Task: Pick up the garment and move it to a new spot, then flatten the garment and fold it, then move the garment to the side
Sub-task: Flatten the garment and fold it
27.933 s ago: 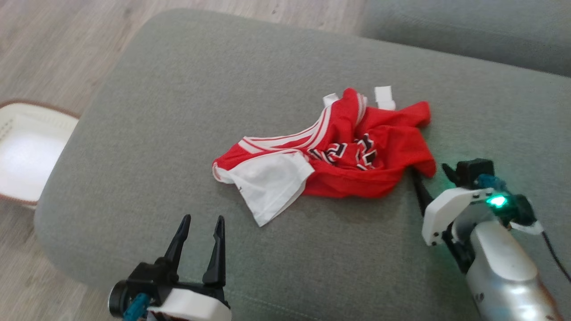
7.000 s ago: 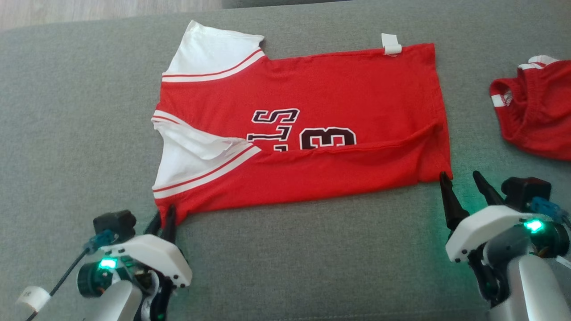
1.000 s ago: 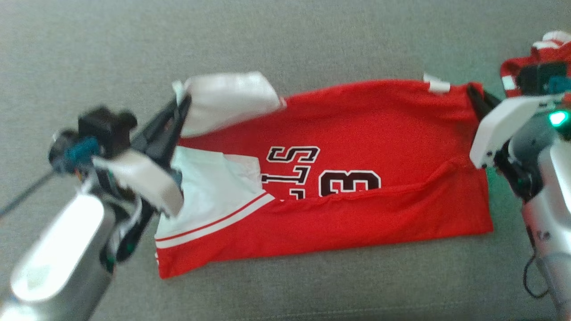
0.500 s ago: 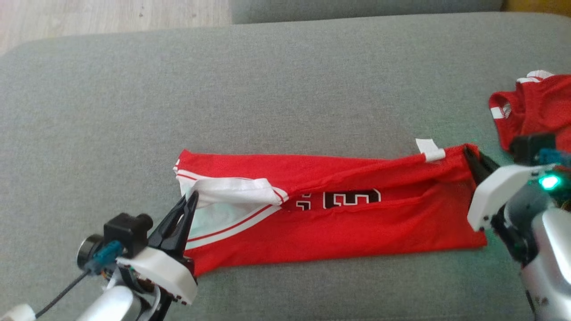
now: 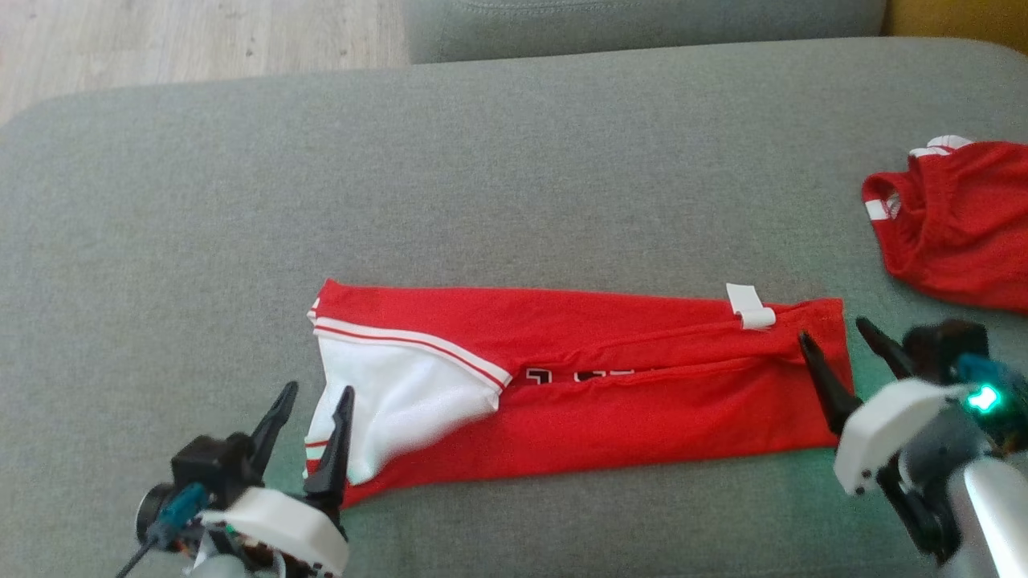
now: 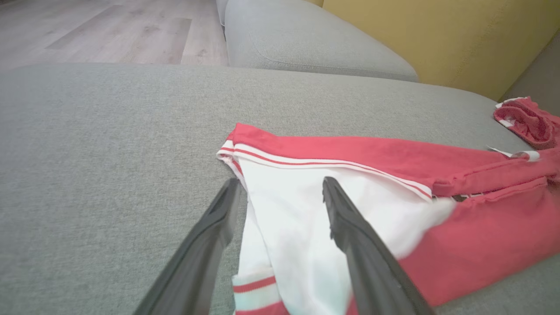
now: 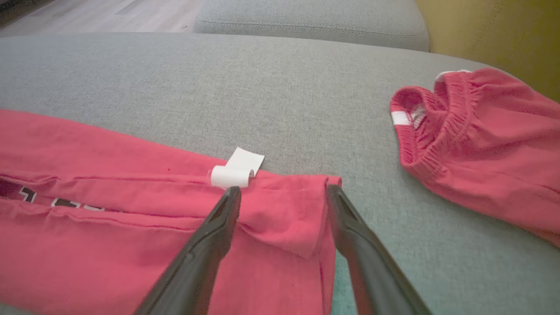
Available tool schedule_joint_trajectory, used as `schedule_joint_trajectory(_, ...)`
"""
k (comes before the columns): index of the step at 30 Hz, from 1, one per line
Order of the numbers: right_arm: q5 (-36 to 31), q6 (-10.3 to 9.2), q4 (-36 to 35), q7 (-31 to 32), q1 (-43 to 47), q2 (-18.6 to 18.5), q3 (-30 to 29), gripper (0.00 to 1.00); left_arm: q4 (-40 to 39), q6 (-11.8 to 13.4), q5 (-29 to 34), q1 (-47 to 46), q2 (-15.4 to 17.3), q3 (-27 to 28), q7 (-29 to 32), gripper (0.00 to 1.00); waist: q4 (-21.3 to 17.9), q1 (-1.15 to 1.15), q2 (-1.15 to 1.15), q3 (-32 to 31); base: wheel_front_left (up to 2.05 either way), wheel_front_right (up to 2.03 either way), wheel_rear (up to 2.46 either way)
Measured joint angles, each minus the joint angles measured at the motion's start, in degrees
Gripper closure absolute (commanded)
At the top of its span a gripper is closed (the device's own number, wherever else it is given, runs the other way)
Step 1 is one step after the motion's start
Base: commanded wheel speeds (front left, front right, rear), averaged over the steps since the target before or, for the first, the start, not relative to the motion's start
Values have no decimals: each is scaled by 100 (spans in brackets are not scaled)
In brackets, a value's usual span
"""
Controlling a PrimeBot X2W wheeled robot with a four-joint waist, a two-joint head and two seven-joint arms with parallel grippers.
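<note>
Both tools are standing open and gripping nothing. The left tool (image 5: 319,389) is sitting at the left end of the task garment and the right tool (image 5: 831,329) at its right end.

The wide grey upholstered cushion (image 5: 514,160) is carrying everything. The red-and-white fabric jersey (image 5: 642,409) is lying on it as a long, narrow folded band near the robot's side, with its long axis running left to right between the two tools. The edge of its white sleeve (image 5: 401,393) is lying between the left tool's fingers, and its red hem corner between the right tool's fingers. Whether the fingertips are touching the cloth cannot be determined.

Judgement: any further fold is likely running end to end along that axis, and each arm is nearest its own end.

The crumpled red garment with an elastic waistband (image 5: 956,233) is lying well apart to the right and is limiting free space on that side. The small curled white tag (image 5: 751,309) is projecting from the jersey's far edge, just beside the right tool.
</note>
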Motion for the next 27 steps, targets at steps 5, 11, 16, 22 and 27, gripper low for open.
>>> schedule_joint_trajectory(5, -179, 0, -420, 36, 601, 81, -309, 0, -7, 226, -62, 209, -52, 133, -266, 0, 0, 0, 0, -94, 0, 0, 0)
schedule_joint_trajectory(11, -226, 0, -975, 155, 1180, 383, -813, 0, -272, 597, -58, 461, -33, 341, -465, 0, 27, 0, 0, -189, 0, 0, 0)
schedule_joint_trajectory(16, -363, 0, -1236, 301, 1210, 645, -1176, 0, -558, 826, 1, 624, -34, 446, -549, 0, 112, 0, 0, -244, 0, 0, 0)
schedule_joint_trajectory(22, -521, 0, -838, 396, 1011, 937, -1704, 0, -940, 1061, 103, 648, -35, 483, -576, 0, 359, 0, 0, -235, 0, 0, 0)
schedule_joint_trajectory(27, -634, 0, -149, 391, 514, 947, -2026, 0, -1168, 1209, 143, 793, -23, 493, -580, 0, 598, 0, 0, -202, 0, 0, 0)
